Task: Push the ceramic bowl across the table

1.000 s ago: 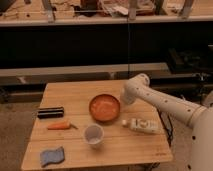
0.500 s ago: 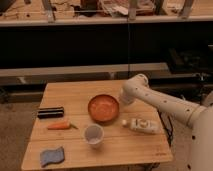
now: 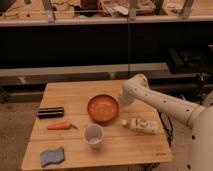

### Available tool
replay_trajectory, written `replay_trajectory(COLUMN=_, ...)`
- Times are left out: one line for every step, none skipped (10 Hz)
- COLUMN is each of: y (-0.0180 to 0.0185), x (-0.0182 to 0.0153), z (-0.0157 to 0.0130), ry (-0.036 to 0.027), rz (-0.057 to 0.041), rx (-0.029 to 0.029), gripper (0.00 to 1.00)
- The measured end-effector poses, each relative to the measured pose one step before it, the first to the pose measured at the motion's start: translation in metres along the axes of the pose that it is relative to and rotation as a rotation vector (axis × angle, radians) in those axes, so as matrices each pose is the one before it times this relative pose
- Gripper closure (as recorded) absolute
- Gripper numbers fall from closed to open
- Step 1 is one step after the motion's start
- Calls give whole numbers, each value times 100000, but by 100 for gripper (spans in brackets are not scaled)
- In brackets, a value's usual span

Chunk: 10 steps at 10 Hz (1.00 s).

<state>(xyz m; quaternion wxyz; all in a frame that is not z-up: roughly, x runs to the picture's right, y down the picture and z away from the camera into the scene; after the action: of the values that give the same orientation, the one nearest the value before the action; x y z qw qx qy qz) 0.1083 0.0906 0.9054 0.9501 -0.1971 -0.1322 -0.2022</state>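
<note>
Centrally on the table sat the ceramic bowl; the gripper, fingers nearly closed, held its right rim.

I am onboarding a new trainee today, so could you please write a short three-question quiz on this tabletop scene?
1. True or false: the claw sits at the right edge of the ceramic bowl.
2. Which item lies nearest the front left corner of the table? A) the carrot B) the blue sponge C) the white bottle
3. What stands just in front of the bowl?

Key
1. True; the claw is nearly shut and holds the rim.
2. B
3. The white cup.
</note>
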Motion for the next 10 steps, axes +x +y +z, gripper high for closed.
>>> replay_trajectory(y=35, x=-53, z=-2, ry=50, rz=-223, rx=-31, gripper=96)
replay_trajectory(y=-11, x=-74, z=-13, ry=55, rz=-280, rx=39, gripper=96)
replay_trajectory(y=13, x=-116, z=16, ry=-64, rz=-257, rx=-15, gripper=96)
replay_trajectory(y=10, x=-83, z=-9, ry=32, rz=-279, rx=-29, gripper=96)
replay_trajectory(y=13, x=-44, z=6, ry=-15, rz=-181, rx=66, gripper=96)
replay_trajectory(y=68, x=-62, z=28, ry=-16, rz=-350, rx=-25, gripper=96)
replay_trajectory(y=66, x=-47, z=10, ry=-11, rz=-171, rx=-28, gripper=96)
replay_trajectory(y=11, x=-46, z=-51, ry=3, rz=-166, rx=100, gripper=96)
replay_trajectory(y=79, x=-68, z=34, ry=-9, rz=-222, rx=-40, gripper=96)
replay_trajectory(y=25, x=-68, z=-26, ry=45, rz=-268, rx=60, gripper=96)
